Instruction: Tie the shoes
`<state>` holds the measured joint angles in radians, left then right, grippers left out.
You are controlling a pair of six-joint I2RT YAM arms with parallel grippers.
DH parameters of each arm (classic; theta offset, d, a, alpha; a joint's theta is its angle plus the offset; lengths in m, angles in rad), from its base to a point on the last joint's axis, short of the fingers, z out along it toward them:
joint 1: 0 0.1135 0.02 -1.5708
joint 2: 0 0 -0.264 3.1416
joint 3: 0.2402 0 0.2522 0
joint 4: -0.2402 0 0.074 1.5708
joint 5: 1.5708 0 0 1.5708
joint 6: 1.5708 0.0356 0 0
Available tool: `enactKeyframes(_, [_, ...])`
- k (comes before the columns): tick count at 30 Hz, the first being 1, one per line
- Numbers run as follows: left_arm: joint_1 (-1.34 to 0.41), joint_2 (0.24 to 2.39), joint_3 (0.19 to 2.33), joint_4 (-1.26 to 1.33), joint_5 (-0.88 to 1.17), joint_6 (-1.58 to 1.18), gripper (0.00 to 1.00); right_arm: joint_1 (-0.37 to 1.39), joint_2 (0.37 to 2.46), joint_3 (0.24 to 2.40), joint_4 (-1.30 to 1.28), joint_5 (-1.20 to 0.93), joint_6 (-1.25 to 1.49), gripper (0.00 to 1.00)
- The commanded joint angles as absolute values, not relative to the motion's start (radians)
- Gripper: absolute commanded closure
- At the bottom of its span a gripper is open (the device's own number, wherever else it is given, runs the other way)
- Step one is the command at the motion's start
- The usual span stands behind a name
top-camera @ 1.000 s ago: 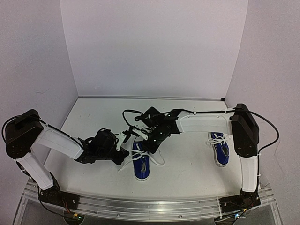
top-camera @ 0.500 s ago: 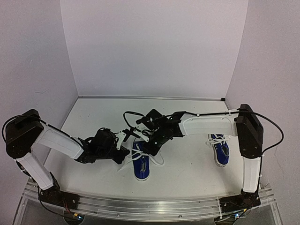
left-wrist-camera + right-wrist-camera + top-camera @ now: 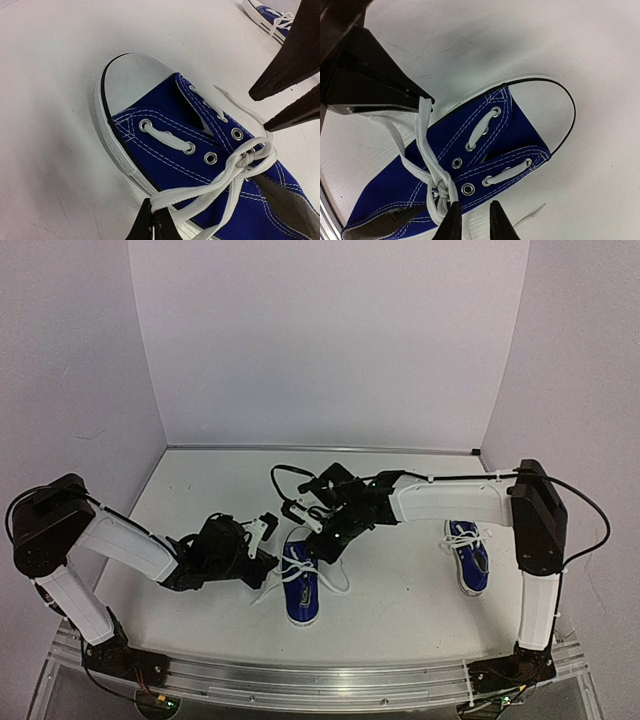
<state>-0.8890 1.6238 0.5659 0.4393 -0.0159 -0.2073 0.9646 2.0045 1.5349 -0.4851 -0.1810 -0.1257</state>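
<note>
Table (image 3: 400, 600): carries both shoes. The centre shoe (image 3: 300, 590) lies between the arms; the other shoe (image 3: 468, 558) sits well apart to the right.

Right gripper (image 3: 472, 220): has shifted slightly rightward off the centre shoe. Its jaws are narrowly parted and nothing shows between them.

Left gripper (image 3: 152, 226): clamped on a lace (image 3: 200, 197) beside the sole.

Knot (image 3: 245, 160): a first crossing only. Judged released on one side, with the bow outstanding.

My left arm (image 3: 125, 545) and right arm (image 3: 450, 502) are smooth white shells between bulky black joint housings. A thin black cable (image 3: 272, 476) loops off my right wrist, and my fingers (image 3: 451, 225) are black, tapering wedges.
</note>
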Motion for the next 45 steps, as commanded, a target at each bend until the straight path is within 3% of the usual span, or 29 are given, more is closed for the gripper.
enactKeyframes(1, [-0.886, 1.634, 0.550, 0.500, -0.003, -0.231, 0.98, 0.967, 2.003, 1.536, -0.471, -0.218, -0.109, 0.82])
enactKeyframes(20, [-0.885, 1.647, 0.551, 0.516, -0.005, -0.247, 0.97, 0.967, 2.062, 1.525, -0.471, -0.244, -0.098, 0.82])
enactKeyframes(25, [-0.885, 1.648, 0.554, 0.513, -0.003, -0.246, 0.97, 0.967, 2.060, 1.527, -0.471, -0.247, -0.096, 0.88])
enactKeyframes(28, [-0.885, 1.649, 0.554, 0.509, -0.005, -0.245, 0.97, 0.967, 2.045, 1.524, -0.471, -0.255, -0.095, 0.99])
enactKeyframes(45, [-0.885, 1.658, 0.554, 0.508, -0.008, -0.245, 0.98, 0.915, 1.838, 1.320, -0.280, -0.205, 0.058, 1.00])
